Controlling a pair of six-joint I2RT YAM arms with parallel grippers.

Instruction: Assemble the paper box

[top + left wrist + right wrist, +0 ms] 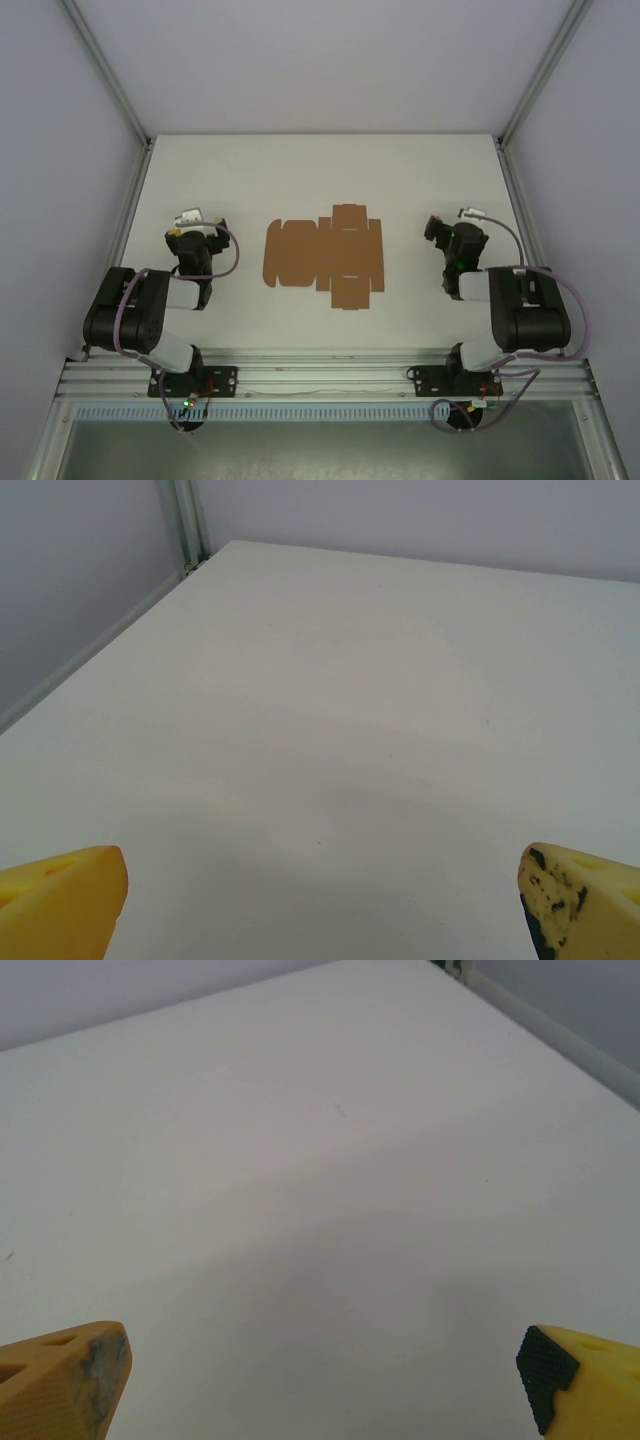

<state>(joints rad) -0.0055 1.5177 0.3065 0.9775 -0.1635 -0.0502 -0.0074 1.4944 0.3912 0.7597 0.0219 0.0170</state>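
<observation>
Top view: the paper box (325,255) lies as a flat, unfolded die-cut sheet at the middle of the table (320,180), flaps spread outward. It sits between the two arms and well apart from both. The left pincer (197,230) and the right pincer (445,235) stand on either side of it, neither touching it. This central, flat position appears chosen so that either arm can reach a flap from its own side.

Left wrist view: two yellow fingers (62,905) sit at the lower corners, spread fully wide. Only bare table lies between them and nothing is held.

Right wrist view: the same finding. The fingers (580,1385) are spread fully wide with bare table between them and no grip on anything.

Assessment: no fold has been made, so the assembly is judged to be at its start.
</observation>
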